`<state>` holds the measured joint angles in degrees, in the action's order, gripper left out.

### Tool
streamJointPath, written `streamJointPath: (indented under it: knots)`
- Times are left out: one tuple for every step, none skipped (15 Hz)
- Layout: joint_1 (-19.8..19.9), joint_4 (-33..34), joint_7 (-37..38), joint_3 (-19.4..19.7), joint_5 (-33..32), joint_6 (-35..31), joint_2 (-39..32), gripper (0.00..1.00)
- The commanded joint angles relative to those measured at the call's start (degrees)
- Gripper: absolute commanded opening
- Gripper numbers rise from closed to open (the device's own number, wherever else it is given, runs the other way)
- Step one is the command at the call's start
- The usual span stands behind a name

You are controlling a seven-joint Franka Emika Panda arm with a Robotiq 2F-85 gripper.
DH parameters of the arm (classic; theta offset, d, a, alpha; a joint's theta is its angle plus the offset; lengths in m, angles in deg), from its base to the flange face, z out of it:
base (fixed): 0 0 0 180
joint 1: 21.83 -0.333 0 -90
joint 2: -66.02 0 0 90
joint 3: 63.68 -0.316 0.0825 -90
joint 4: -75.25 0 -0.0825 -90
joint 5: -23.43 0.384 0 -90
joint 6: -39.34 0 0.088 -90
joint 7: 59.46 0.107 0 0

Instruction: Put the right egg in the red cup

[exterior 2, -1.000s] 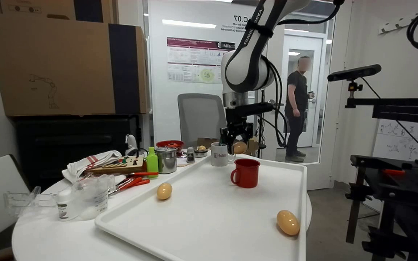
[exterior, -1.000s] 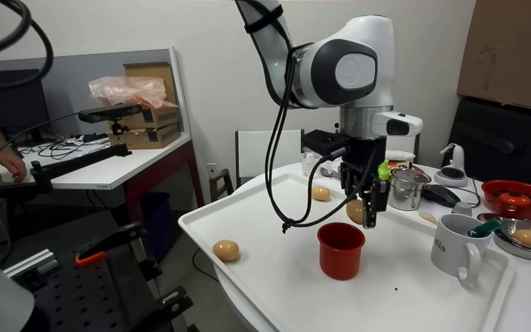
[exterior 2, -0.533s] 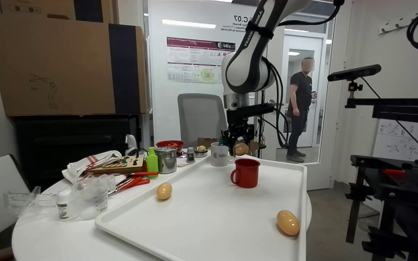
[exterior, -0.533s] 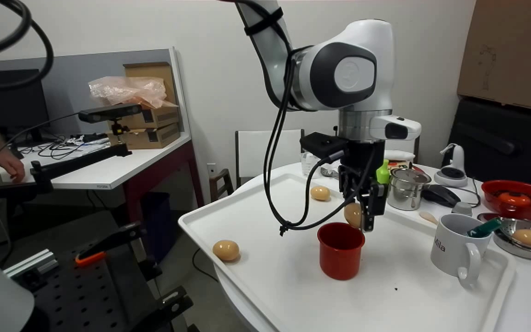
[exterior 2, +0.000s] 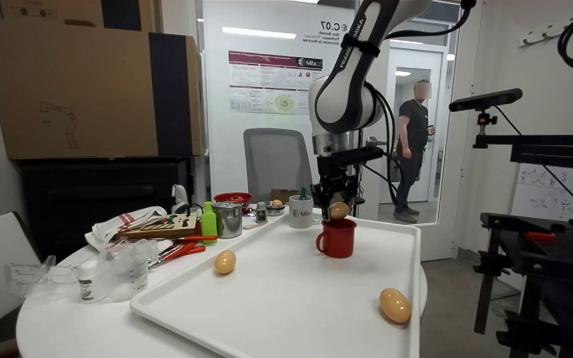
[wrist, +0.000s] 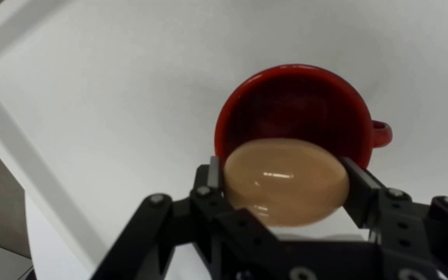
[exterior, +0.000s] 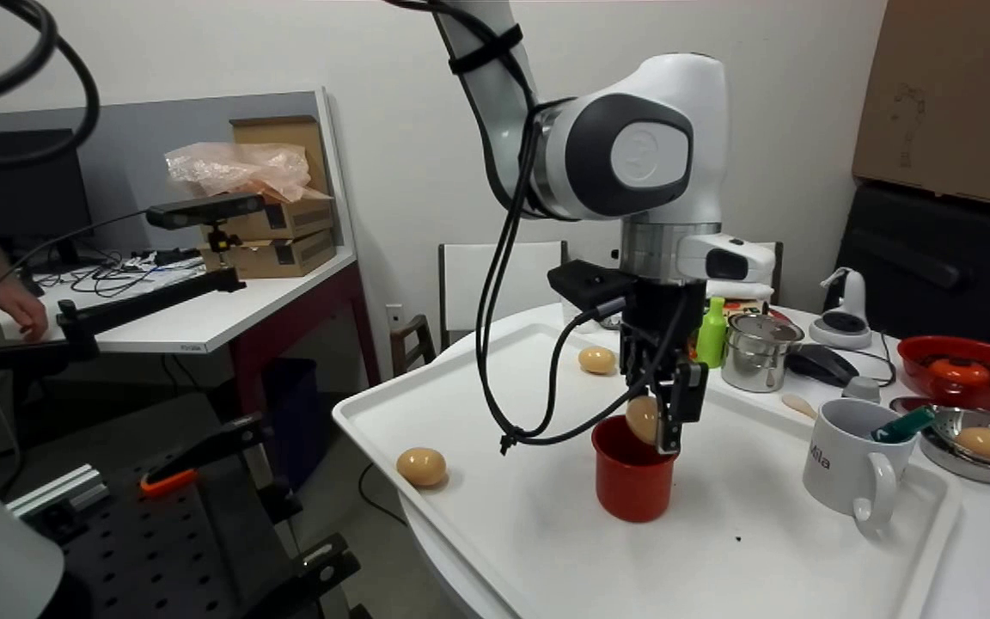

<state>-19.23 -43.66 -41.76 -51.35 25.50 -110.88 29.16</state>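
The gripper (wrist: pixel 285 175) points down and holds a shiny brown egg (wrist: pixel 286 186), pinching it at both ends. In the wrist view, the egg is a bit below and right of the middle of the frame, and it hides part of the red cup (wrist: pixel 294 105). In both exterior views, the egg is right at the mouth of the cup. I cannot tell if the egg and the cup touch. The cup stands upright on a white tray (exterior: pixel 529 516). A second egg (exterior 2: pixel 394 305) lies on the tray at the lower right in an exterior view, and a third egg (exterior 2: pixel 225 262) lies left of the middle. In an exterior view, a pale gray mug (exterior: pixel 834 464) stands at the right, with a green thing (exterior: pixel 903 425) poking out of it. The tray sits on a white table (exterior 2: pixel 67 328). On the table, a green bottle (exterior 2: pixel 209 222) is just beside a metal pot (exterior 2: pixel 229 221), left of the middle in an exterior view.
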Motion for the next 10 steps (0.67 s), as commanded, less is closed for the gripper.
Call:
streamJointPath:
  knots:
    - [0.21, -1.89, 0.04, -0.79, 0.93, 0.21, 1.17, 0.74]
    - [0.26, -2.15, -0.03, -0.95, 1.08, 0.01, 1.34, 0.94]
    - [0.16, -2.24, 0.09, -0.94, 1.09, -0.06, 1.40, 0.95]
    - [0.15, -2.33, 0.14, -0.98, 1.17, -0.14, 1.46, 0.94]
    - [0.16, -2.38, 0.11, -1.02, 1.22, -0.16, 1.53, 0.99]
    - [0.11, -2.29, 0.20, -1.01, 1.25, -0.11, 1.49, 1.00]
    - [0.07, -2.32, 0.20, -1.00, 1.25, -0.13, 1.53, 1.00]
    - [0.05, -2.32, 0.22, -0.99, 1.25, -0.22, 1.57, 1.00]
    - [-0.18, -2.20, 0.09, -0.85, 0.87, -0.76, 1.49, 1.00]
    - [-0.44, -2.05, -0.05, -0.72, 0.46, -1.25, 1.39, 1.00]
